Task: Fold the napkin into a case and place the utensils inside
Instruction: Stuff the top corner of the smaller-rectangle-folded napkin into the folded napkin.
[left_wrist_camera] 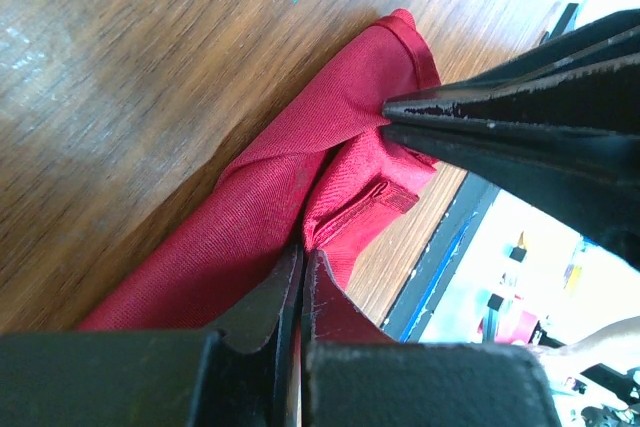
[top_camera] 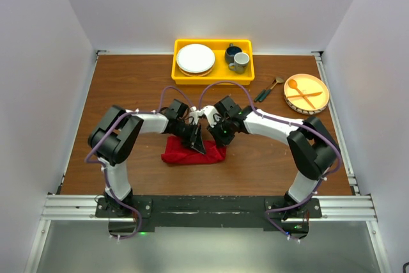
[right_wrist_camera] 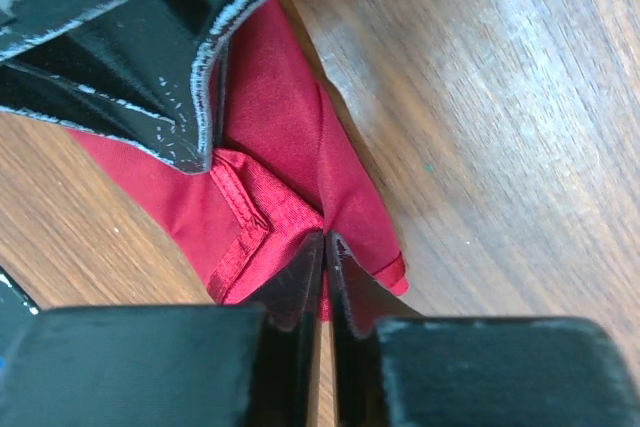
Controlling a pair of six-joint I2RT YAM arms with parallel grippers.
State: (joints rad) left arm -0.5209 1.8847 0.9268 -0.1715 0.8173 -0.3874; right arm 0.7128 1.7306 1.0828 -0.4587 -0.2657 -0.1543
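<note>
The left gripper (left_wrist_camera: 302,255) has its fingers pressed together on a fold of the napkin (left_wrist_camera: 250,217), with red cloth pinched between the tips. Just beside it, the right gripper (right_wrist_camera: 326,240) is likewise clamped tight on the napkin (right_wrist_camera: 285,137), biting a pleat near a hemmed corner. In each wrist view the other gripper's dark fingertip reaches in from the side and meets the same bunched-up part of the cloth, so the two grips lie very close together.

From above, the left gripper (top_camera: 197,140) and right gripper (top_camera: 215,133) meet over the right half of the napkin (top_camera: 185,155). The napkin lies crumpled in a wide, low heap on the wooden table (top_camera: 128,81), near the middle and nearer the arm bases than the back wall.

The utensils (top_camera: 270,89) lie on the table well apart from the cloth, between a yellow tray (top_camera: 212,82) and a round orange plate (top_camera: 319,102) at the right. The tray sits at the far edge, holding a white plate (top_camera: 195,59) and two mugs (top_camera: 240,62).
</note>
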